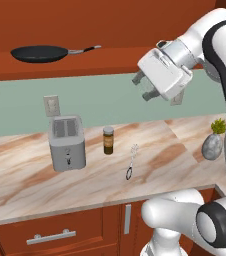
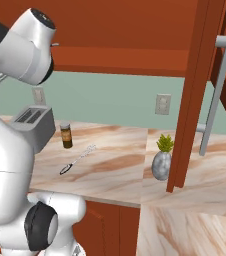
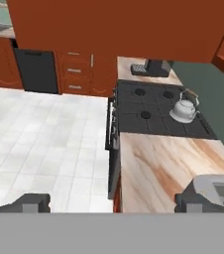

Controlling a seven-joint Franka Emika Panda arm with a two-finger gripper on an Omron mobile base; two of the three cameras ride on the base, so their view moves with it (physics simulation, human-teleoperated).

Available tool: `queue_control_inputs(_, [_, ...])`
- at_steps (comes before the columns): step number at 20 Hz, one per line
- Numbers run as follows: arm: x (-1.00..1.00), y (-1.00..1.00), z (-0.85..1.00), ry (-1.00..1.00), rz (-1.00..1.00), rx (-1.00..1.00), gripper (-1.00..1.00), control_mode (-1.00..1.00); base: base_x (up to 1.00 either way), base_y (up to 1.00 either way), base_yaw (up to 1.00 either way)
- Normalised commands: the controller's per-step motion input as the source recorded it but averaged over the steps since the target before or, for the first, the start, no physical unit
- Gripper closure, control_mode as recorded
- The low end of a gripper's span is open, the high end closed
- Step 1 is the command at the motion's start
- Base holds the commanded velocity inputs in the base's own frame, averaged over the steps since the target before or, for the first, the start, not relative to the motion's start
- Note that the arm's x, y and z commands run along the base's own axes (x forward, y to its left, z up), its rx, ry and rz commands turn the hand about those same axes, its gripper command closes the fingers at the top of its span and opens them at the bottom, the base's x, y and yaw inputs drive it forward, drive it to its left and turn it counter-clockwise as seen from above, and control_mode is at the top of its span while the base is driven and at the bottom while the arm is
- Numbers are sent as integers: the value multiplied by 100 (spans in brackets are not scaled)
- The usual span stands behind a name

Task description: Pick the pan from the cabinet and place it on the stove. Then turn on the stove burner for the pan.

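The black pan (image 1: 40, 53) lies on the bottom shelf of the open cabinet (image 1: 115, 59), its thin handle pointing right. My gripper (image 1: 144, 87) hangs open and empty in front of the green wall, to the right of the pan's handle end and a little below the shelf. One cabinet door (image 2: 189, 100) stands swung out at the right. In the hand view the black stove (image 3: 148, 119) lies beyond the counter, with a white kettle (image 3: 184, 110) on its right side. There the dark fingertips (image 3: 32, 202) of the gripper (image 3: 111, 206) stand wide apart.
On the marble counter (image 1: 30, 185) stand a grey toaster (image 1: 66, 141), a brown spice jar (image 1: 108, 140), a whisk (image 1: 132, 162) and a potted plant (image 1: 214, 142). A coffee machine (image 3: 156, 67) sits behind the stove. White tiled floor (image 3: 39, 134) lies to its left.
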Motion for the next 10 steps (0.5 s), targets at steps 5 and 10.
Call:
queue_control_inputs(5, [16, -12, -2, -20, 9, 3, -100, -100, 0, 0, 0])
queue_control_inputs(10, [26, -9, -1, -16, 5, 10, -100, -100, 0, 0, 0])
